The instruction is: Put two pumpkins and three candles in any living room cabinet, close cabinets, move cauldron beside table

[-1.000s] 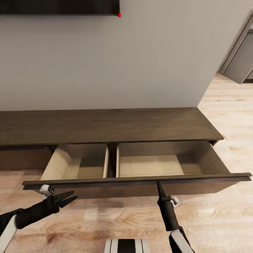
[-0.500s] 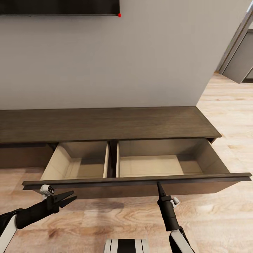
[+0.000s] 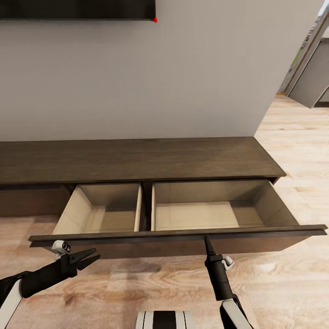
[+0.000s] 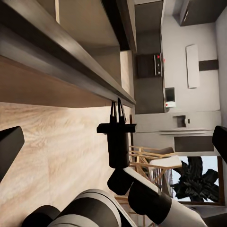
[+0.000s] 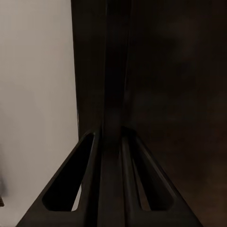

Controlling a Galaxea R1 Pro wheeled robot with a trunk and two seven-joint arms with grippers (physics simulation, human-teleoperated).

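Low dark-brown cabinet (image 3: 137,160) against a grey wall (image 3: 183,77), with one wide drawer front (image 3: 183,234) pulled out over a light wood floor (image 3: 283,283). Behind that front, two pale beige compartments, the narrower (image 3: 103,212) to the left and the wider (image 3: 205,208) to the right, split by a dark divider; both bare inside. Dark screen edge (image 3: 77,9) on the wall above. Doorway and grey units (image 3: 315,77) far right.

Right tool (image 3: 208,241) pointing up at the drawer front's top lip, tips pressed together and seemingly touching or gripping the edge; wrist view too dark to settle which. Left tool (image 3: 93,257) low at the left, just short of the drawer front, fingers slightly spread and holding nothing. From the left wrist, the right tool (image 4: 116,109) standing against the drawer's top lip, kitchen units and a chair (image 4: 151,163) beyond.
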